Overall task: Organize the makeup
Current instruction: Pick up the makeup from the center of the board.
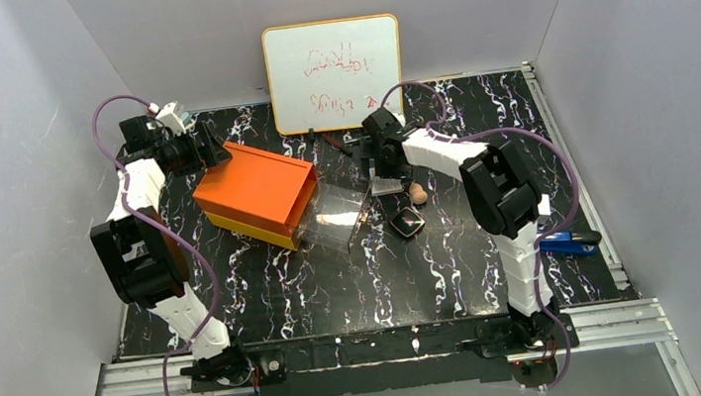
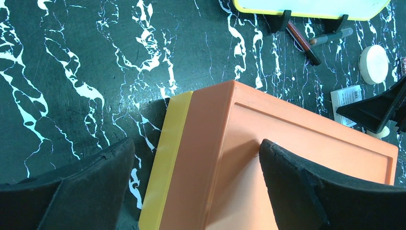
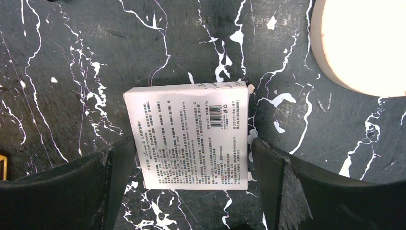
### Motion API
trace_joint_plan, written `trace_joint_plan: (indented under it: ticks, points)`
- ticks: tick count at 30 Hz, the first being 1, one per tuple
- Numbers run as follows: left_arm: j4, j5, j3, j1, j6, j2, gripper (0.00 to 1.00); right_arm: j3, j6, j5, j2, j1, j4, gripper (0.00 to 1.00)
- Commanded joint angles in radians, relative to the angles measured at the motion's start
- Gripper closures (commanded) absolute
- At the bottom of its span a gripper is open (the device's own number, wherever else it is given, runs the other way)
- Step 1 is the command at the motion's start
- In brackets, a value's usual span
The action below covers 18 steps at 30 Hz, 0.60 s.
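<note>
Directly under right end effector [image 3: 191,148], white box [image 3: 189,129]

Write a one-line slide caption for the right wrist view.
Open right gripper poised over a small white printed box on the black marbled table, pale round disc nearby.

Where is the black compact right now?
In the top view the black compact lies right of centre, just right of the pulled-out clear drawer and just nearer the arm bases than the tan sponge.
</note>
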Motion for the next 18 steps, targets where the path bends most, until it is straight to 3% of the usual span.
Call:
trace_joint_plan:
  ticks: [1, 8, 9, 10, 14, 15, 18]
  points:
    - [-0.08, -0.059, -0.022, 0.003, 0.034, 0.013, 0.01, -0.014, 0.041, -0.017, -0.002, -0.004, -0.027, 0.02]
    - [-0.08, -0.062, -0.025, 0.003, 0.033, 0.007, 0.02, 0.05, 0.018, -0.03, 0.072, -0.004, -0.089, 0.01]
    - [-0.08, -0.064, -0.024, 0.003, 0.032, 0.008, 0.02, 0.062, 0.007, -0.032, 0.086, -0.004, -0.098, 0.2]
    - [-0.08, -0.064, -0.024, 0.003, 0.031, 0.009, 0.02, 0.074, -0.005, -0.032, 0.097, -0.005, -0.107, 0.24]
    - [-0.079, -0.064, -0.025, 0.003, 0.031, 0.011, 0.01, 0.128, -0.044, -0.039, 0.151, -0.005, -0.158, 0.29]
    - [-0.079, -0.064, -0.024, 0.002, 0.031, 0.011, 0.02, 0.135, -0.053, -0.046, 0.161, -0.005, -0.164, 0.36]
    - [-0.08, -0.064, -0.026, 0.001, 0.033, 0.012, 0.02, 0.146, -0.055, -0.051, 0.182, -0.005, -0.166, 0.36]
